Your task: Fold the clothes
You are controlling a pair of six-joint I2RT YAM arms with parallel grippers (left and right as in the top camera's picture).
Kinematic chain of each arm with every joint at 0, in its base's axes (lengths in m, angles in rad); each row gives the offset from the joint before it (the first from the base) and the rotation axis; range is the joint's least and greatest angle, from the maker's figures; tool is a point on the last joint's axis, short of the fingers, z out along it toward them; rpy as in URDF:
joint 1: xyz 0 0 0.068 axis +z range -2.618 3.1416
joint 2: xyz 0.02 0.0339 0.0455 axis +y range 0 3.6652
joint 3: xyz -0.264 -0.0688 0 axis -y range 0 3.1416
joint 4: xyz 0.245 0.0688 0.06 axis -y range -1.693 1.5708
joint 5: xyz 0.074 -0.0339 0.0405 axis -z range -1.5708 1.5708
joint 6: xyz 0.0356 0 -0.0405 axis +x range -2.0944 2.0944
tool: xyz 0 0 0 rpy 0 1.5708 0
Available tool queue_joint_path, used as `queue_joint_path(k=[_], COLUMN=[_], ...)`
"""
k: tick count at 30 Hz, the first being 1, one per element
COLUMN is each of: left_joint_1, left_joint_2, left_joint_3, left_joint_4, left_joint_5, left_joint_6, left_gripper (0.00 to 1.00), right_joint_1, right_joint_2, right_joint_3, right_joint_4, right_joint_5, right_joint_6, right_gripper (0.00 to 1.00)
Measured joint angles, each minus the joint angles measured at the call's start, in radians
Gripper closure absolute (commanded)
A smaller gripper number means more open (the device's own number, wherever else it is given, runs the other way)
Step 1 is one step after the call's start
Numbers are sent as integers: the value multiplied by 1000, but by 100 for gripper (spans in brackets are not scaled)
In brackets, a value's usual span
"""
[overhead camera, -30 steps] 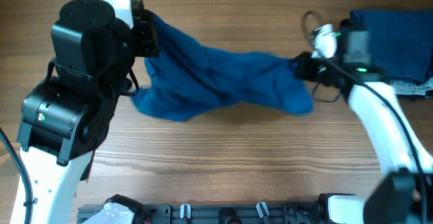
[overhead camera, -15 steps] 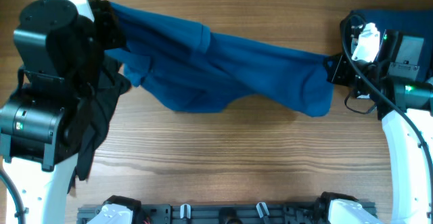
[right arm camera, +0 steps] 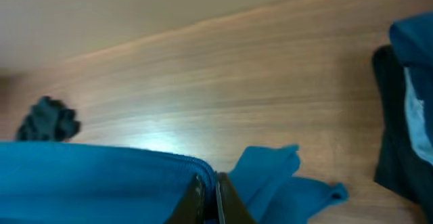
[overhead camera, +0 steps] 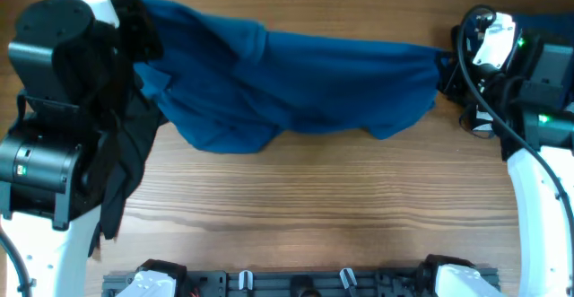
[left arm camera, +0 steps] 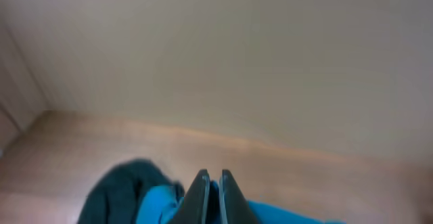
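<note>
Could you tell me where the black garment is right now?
In the overhead view, the black garment is at the left, alongside the left arm and below the left end of the blue shirt.

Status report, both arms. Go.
Left gripper shut on shirt, right gripper shut on its other end. Shirt stretched between them over table. Black garment lies beside shirt's left end.

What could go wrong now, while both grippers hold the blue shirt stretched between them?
1. The right gripper pinches only a thin edge of the blue shirt; pulling harder may let it slip out.
2. The black garment lies below the left arm, so it may get dragged along.
3. The shirt is bunched near the left gripper, so a fold may come out uneven.
</note>
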Motion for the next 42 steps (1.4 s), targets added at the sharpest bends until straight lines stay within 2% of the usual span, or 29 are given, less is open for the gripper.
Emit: queue_joint_path(k=[5,10,11,12,13,15,28,35,39,42], left_joint_1=[0,0,0,0,0,0,0,0,0,0], left_joint_2=[-3,8,12,16,21,27,42,63,89,101], left_joint_3=[0,0,0,0,0,0,0,0,0,0], left_joint_4=[-181,-237,-237,-237,-237,-233,-181,-170,-160,-151], left_joint_5=[87,105,105,108,109,112,111,107,107,107], left_joint_6=[-15,-29,-30,-30,-30,-30,-30,-30,-30,-30], left_gripper=[96,96,96,96,96,96,96,96,96,96], right_joint_1=[0,0,0,0,0,0,0,5,68,175], right_joint_2=[-27,-21,-21,-20,-19,-18,-18,-18,2,42], right_joint_3=[3,-99,-123,-170,-200,-238,-255,-343,-395,-402], right_joint_4=[-260,-377,-380,-385,-383,-383,-294,-194,-189,-180], right_joint_5=[-25,-29,-30,-32,-33,-34,-8,3,-9,-18], right_joint_6=[4,10,10,11,11,15,22,34,50,79], right_gripper=[96,96,95,89,77,64,60,60,59,59])
